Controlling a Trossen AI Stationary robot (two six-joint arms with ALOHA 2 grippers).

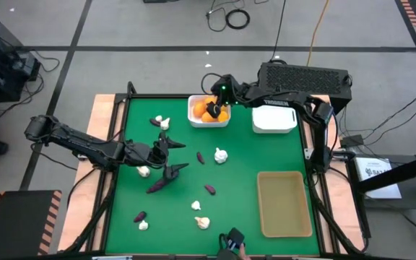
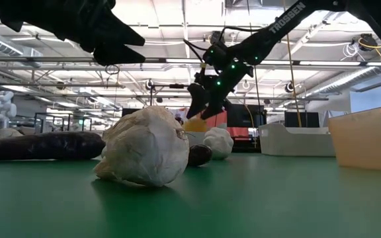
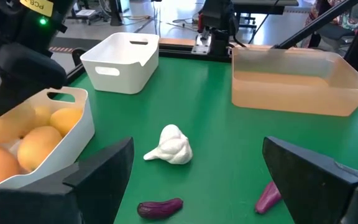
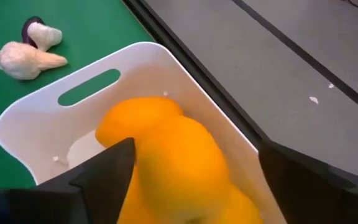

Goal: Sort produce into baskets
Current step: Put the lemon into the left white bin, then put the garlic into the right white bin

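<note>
My right gripper (image 1: 219,101) is open above the white bin (image 1: 193,119) at the table's far side; the bin holds several orange fruits (image 4: 166,155), which lie between and below its spread fingers. My left gripper (image 1: 183,156) is open and empty left of the table's middle, well above the cloth. A white garlic bulb (image 3: 169,148) and two small purple pieces (image 3: 160,208) lie on the cloth ahead of it. A longer purple piece (image 1: 157,186) lies near it. A second white bin (image 1: 274,119) and the tan tray (image 1: 284,204) stand empty at the right.
More garlic bulbs (image 1: 203,222) and purple pieces (image 1: 139,215) lie scattered over the green cloth, mostly left and near. A black box with a grille (image 1: 305,76) stands behind the table's far right corner. A small dark device (image 1: 231,240) sits at the near edge.
</note>
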